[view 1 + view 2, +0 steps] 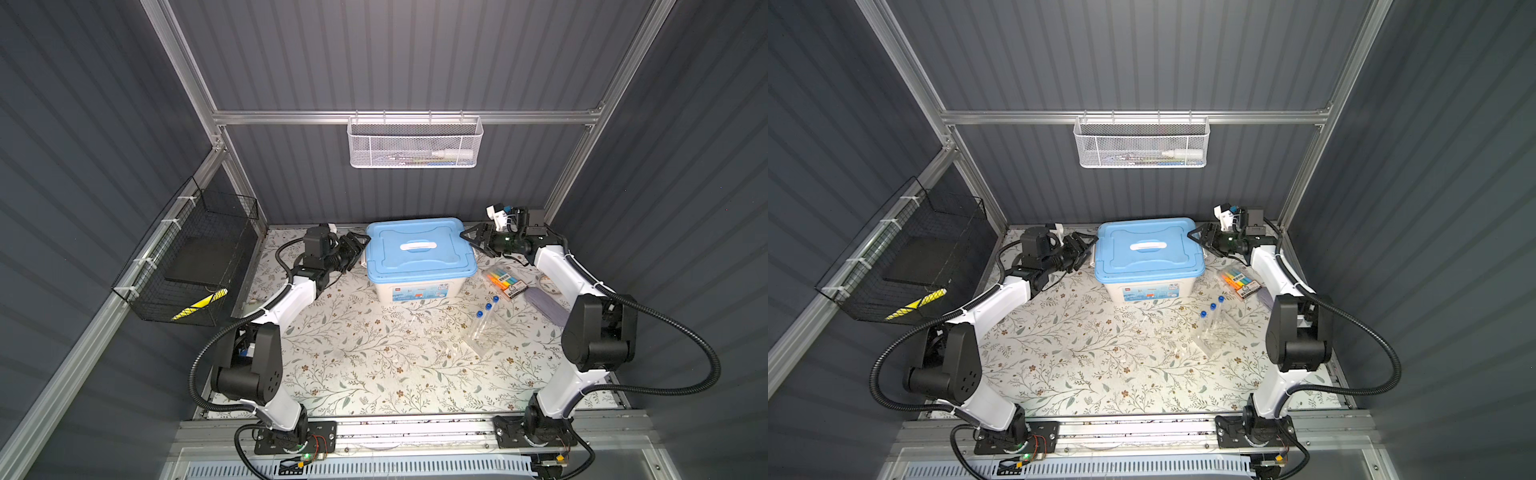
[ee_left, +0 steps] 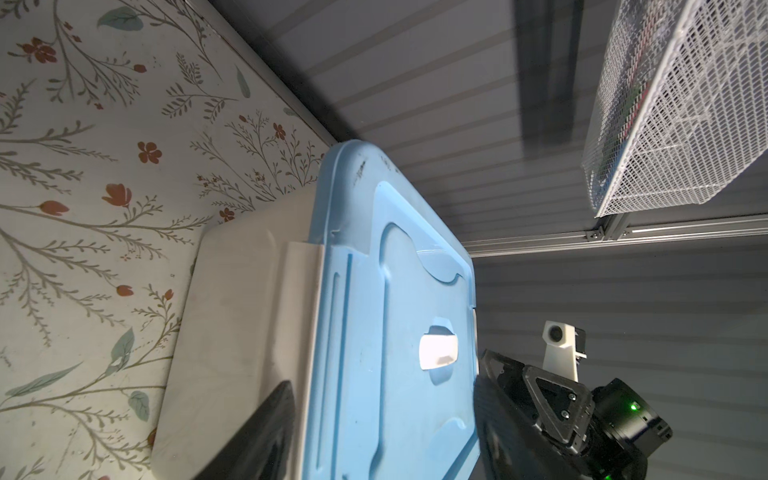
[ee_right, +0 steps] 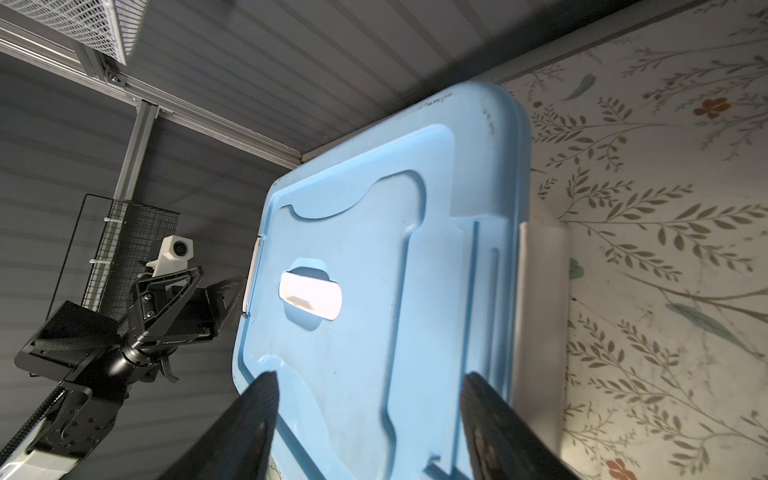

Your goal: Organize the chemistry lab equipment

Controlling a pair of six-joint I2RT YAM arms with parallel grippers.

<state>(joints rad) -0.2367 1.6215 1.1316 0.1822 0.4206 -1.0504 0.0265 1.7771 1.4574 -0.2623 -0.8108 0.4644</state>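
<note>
Three clear blue-capped tubes stand in a clear plastic rack on the flowered table, right of the middle. A white storage box with a shut blue lid stands at the back centre. My left gripper is open at the box's left end, jaws either side of the lid's edge and white latch. My right gripper is open at the right end by its latch. Dishes, pestle and tweezers are out of view.
A pack of coloured markers and a greyish oblong thing lie right of the box, near my right arm. A white mesh basket hangs on the back wall. A black wire basket hangs on the left wall.
</note>
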